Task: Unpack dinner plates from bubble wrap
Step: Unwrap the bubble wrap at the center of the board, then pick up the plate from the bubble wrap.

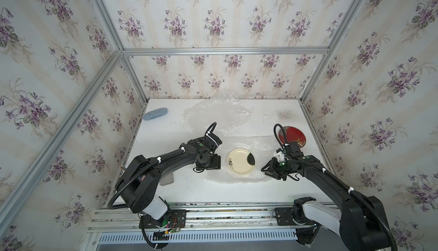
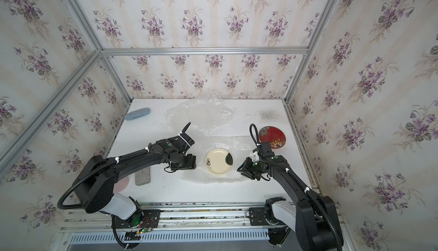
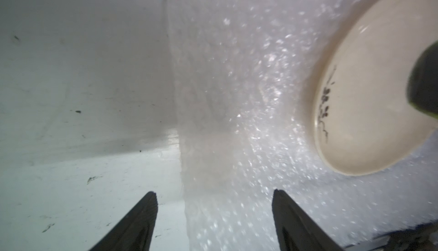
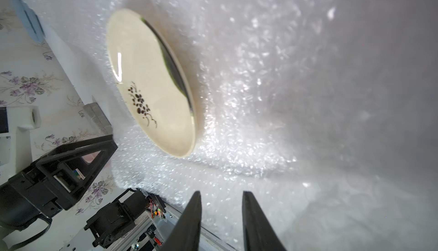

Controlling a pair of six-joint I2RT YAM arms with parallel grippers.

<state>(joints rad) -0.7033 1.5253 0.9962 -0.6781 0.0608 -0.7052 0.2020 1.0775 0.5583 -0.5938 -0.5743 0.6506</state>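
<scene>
A cream plate (image 1: 241,161) (image 2: 218,161) with a dark floral mark lies face up on a flat sheet of bubble wrap (image 1: 257,143) (image 2: 237,143) in mid-table. My left gripper (image 3: 214,193) hovers low at the sheet's left edge, open wide, one finger over bare table and one over the wrap; the plate (image 3: 369,95) lies ahead of it. My right gripper (image 4: 221,192) (image 1: 262,168) is at the sheet's right edge, jaws a narrow gap apart with nothing between them. A dark red flowered plate (image 1: 294,135) (image 2: 272,136) lies bare at the right behind that arm.
A second, crumpled bubble wrap sheet (image 1: 220,112) (image 2: 201,112) lies at the back. A pale blue oval object (image 1: 155,114) sits at the back left. A grey flat block (image 2: 143,177) and a pinkish round edge (image 2: 123,183) show under the left arm.
</scene>
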